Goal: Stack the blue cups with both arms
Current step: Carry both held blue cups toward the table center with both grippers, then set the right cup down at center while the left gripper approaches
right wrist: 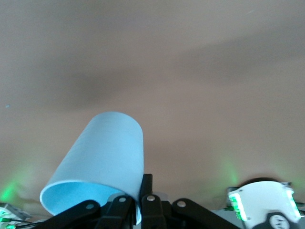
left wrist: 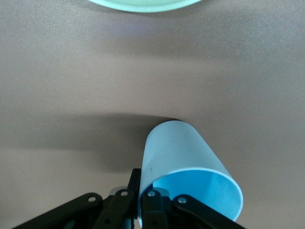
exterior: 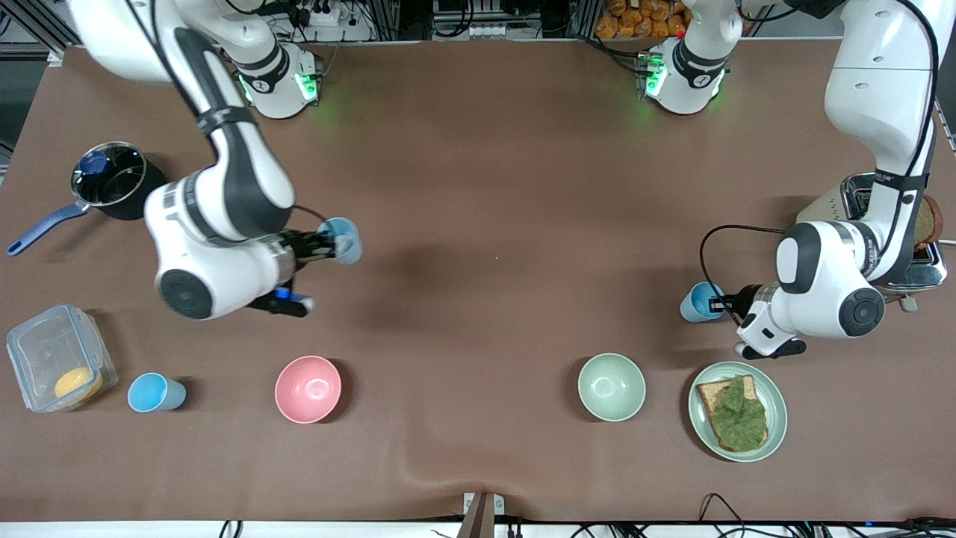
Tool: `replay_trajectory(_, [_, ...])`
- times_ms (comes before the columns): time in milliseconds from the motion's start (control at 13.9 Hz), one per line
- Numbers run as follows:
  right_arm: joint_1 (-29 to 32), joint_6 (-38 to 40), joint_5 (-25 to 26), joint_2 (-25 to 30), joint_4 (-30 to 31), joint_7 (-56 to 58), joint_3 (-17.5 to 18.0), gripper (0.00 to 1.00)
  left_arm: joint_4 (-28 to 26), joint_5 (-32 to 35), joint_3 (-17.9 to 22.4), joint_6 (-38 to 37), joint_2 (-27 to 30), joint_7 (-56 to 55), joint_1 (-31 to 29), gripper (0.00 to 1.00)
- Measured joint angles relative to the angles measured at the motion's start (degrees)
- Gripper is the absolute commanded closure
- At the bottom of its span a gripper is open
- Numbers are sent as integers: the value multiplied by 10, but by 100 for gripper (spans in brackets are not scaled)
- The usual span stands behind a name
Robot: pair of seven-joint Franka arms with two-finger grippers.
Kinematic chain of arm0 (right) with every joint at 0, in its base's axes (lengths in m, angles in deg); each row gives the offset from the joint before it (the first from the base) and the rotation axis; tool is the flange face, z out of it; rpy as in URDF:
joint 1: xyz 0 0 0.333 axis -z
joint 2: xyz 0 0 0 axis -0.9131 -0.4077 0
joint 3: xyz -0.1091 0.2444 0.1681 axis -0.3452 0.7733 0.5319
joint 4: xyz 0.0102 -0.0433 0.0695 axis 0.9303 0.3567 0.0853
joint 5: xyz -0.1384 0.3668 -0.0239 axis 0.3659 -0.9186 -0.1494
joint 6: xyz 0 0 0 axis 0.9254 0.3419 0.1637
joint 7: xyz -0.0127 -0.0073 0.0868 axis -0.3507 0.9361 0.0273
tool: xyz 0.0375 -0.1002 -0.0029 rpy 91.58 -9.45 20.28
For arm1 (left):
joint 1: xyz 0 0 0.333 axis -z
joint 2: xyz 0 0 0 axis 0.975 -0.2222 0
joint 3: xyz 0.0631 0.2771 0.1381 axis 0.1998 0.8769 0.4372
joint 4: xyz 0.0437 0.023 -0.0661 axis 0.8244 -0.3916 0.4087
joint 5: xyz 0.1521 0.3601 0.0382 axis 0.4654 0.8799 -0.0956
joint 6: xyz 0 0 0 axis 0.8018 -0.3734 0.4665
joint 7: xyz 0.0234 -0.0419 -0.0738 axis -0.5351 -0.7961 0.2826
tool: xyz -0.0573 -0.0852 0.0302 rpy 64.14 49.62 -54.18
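Tools are each pinching a cup rim: right tool (exterior: 328,245) is holding a cup (exterior: 342,240) above the counter (exterior: 478,187); left tool (exterior: 723,304) is gripping another cup (exterior: 699,302) near the green bowl (exterior: 611,386). Bringing them together, keep one upright and level, lowering the other squarely in.

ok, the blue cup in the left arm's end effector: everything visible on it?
The light-blue, smooth plastic-looking tapered cup has no handle and looks empty. The left end effector pinches its rim, one finger inside, one outside. The cup stands base-down on the brown table, near the pale green round bowl and farther from the front camera than it.
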Motion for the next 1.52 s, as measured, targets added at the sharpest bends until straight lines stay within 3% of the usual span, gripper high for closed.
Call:
replay_trajectory(433, [-68, -45, -17, -15, 1, -56, 0, 100, 1, 0, 0, 0, 0, 0, 0, 100])
replay_trajectory(1082, [-119, -132, -55, -77, 3, -91, 0, 100, 11, 0, 1, 0, 29, -35, -2, 100])
replay_trajectory(1515, [-135, -153, -65, -82, 1, -103, -2, 100, 15, 0, 2, 0, 42, -42, -10, 100])
